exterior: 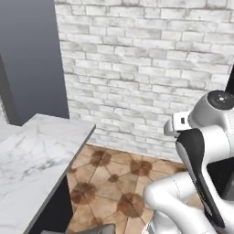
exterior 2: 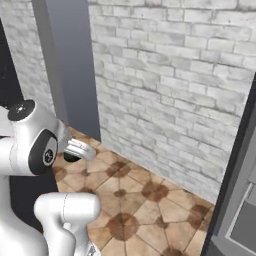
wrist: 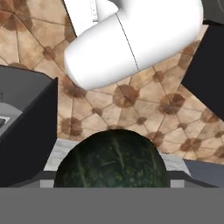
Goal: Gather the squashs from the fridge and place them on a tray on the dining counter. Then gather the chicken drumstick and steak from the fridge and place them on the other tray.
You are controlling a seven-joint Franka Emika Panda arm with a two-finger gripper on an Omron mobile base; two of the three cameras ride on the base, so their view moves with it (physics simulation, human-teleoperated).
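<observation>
Gripper: fingertips hidden behind a squash (wrist: 111, 159) that sits right against the camera in the hand view. Whether the fingers are closed on it cannot be told from the pictures.

Squash: round, dark green with faint lighter streaks and yellowish speckling. It occupies the lower centre of the hand view, directly in front of the hand.

Below the hand: terracotta floor tiles (wrist: 144, 105) with dark brown star motifs. A dark box-like block with a grey top (wrist: 26, 118) stands at the left edge of the hand view, and another dark mass sits at the right edge.

Arm: white, with dark joints, folded close to the base. Its elbow rises at the right of the left base view (exterior: 205, 151) and at the left of the right base view.

Dining counter (exterior: 32, 160): white-grey marble slab over a dark base, its near corner reaching into the lower left of the left base view.

Surroundings: whitewashed brick wall (exterior: 146, 68) across the back of both base views. A tall blue-grey panel (exterior 2: 75, 65) stands against the wall. A dark grey cabinet edge (exterior 2: 235, 190), possibly the fridge, runs down the right edge of the right base view.
</observation>
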